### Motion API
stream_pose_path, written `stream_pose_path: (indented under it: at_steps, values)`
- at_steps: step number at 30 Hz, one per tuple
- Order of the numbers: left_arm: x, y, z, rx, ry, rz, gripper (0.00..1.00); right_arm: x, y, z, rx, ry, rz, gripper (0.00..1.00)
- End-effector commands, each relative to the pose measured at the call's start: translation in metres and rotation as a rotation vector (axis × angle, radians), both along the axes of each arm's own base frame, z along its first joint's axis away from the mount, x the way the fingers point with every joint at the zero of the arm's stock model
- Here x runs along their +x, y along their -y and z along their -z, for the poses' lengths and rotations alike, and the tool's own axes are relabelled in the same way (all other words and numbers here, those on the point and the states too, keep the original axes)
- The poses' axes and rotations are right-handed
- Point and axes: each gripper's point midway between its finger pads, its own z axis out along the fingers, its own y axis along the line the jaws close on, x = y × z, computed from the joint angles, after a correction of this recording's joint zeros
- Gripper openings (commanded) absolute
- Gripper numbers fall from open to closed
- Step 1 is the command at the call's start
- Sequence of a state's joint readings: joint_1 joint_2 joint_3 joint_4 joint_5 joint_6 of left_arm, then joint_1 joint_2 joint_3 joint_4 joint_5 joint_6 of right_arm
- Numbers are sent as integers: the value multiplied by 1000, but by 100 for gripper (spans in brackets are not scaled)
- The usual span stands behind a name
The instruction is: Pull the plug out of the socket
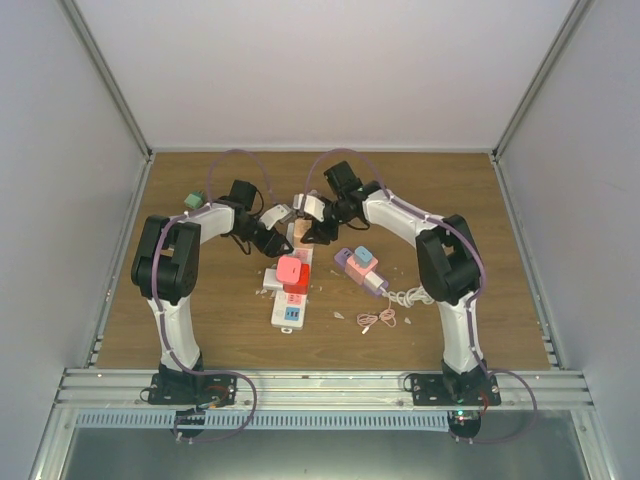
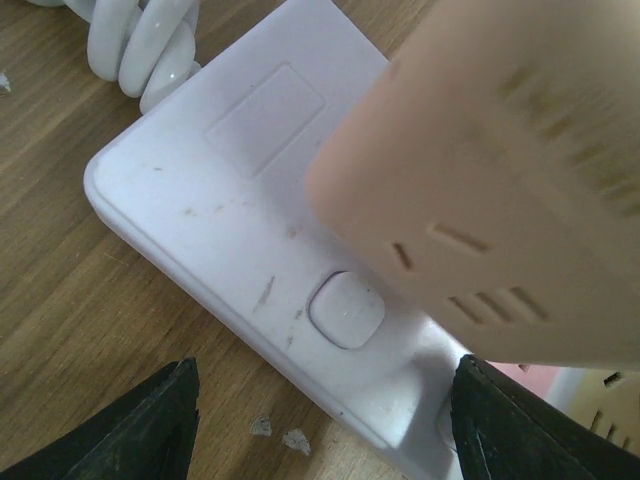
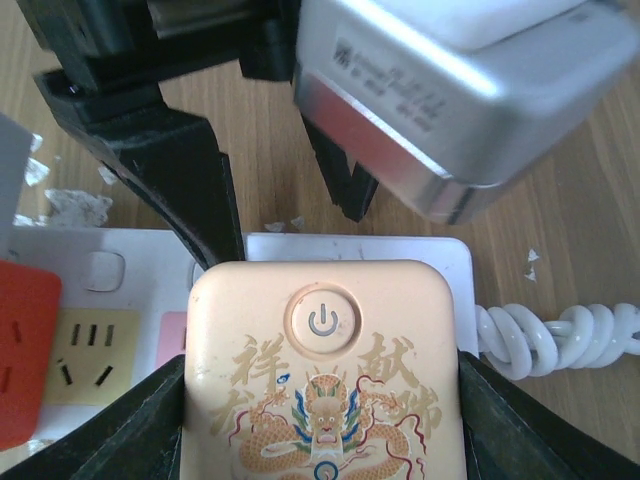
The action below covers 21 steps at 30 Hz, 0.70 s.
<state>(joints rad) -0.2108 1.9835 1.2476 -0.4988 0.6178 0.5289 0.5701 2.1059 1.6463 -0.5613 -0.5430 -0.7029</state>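
**Top external view.** We find both arms reaching inward to the middle of the wooden table [image 1: 200,320]. A white power strip [image 1: 289,308] lies there, running from the frame's centre toward the lower edge. A red plug [image 1: 293,272] sits on its middle section. The peach plug [image 1: 299,232] is held over the strip's far end, just above the frame's centre. The left gripper [image 1: 278,238] is immediately left of the plug and the right gripper [image 1: 312,232] immediately right of it. A coiled white cable [image 1: 405,296] lies at centre right.

**Left wrist view.** The strip [image 2: 230,200] crosses the frame diagonally, with a push button [image 2: 347,310] near its centre. The peach plug [image 2: 490,180] fills the upper right, held above the strip. The left claw's two fingers [image 2: 150,420] show in the lower corners, set wide apart. The lower-left one is over bare wood, clear of the strip's edge. We cannot tell whether the lower-right one touches anything. Nothing is gripped between them.

**Right wrist view.** The peach plug [image 3: 322,330] occupies the lower centre, its top marked with a power symbol and a dragon print. It is held above the strip [image 3: 400,250]. The right claw's fingers [image 3: 140,430] lie against the plug's left and right sides, clamping it. The left arm's black fingers [image 3: 190,170] and a silver housing [image 3: 450,100] fill the upper part of the frame.
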Motion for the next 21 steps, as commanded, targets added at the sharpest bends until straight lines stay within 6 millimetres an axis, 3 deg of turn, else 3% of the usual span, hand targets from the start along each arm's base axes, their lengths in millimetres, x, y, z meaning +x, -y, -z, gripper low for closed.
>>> stream_pose_path:
  at_steps: [1, 4, 14, 17, 21]
  values:
    - [2, -47, 64, 290, -21, -70, 68, 3, -13, -65, 180, -11, -42, 20]
    - [2, -46, 64, 290, -21, -69, 68, 3, -14, -69, 181, 6, -41, 20]
    - [4, -42, 59, 247, -30, -66, 70, -1, -6, -49, 105, 41, -29, 20]
    - [8, -33, 39, 153, -20, -59, 75, 0, 0, -47, 100, 36, -10, 19]
    - [27, -24, -11, 49, 88, -46, 84, 7, 4, -61, 135, 30, 29, 19]
